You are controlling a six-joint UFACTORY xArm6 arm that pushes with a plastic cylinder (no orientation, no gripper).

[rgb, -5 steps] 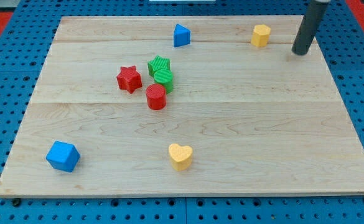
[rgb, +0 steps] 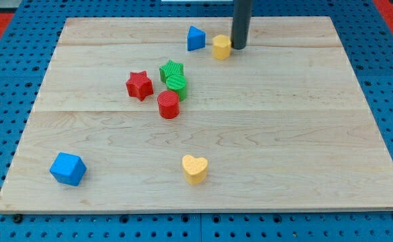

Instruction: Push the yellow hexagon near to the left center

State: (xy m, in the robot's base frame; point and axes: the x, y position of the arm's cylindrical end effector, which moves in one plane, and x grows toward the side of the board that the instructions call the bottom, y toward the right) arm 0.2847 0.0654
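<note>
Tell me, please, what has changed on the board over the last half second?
My tip swept toward the view's left and pushed the yellow hexagon along with it; the hexagon now sits close beside the blue triangle, my tip against its right side. The other blocks kept their places.

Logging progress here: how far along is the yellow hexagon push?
Done: my tip has reached the yellow hexagon and sits against its right side. In hand: the hexagon is beside the blue triangle, near the board's top edge. Left: most of the way to the left center, past the triangle.
</note>
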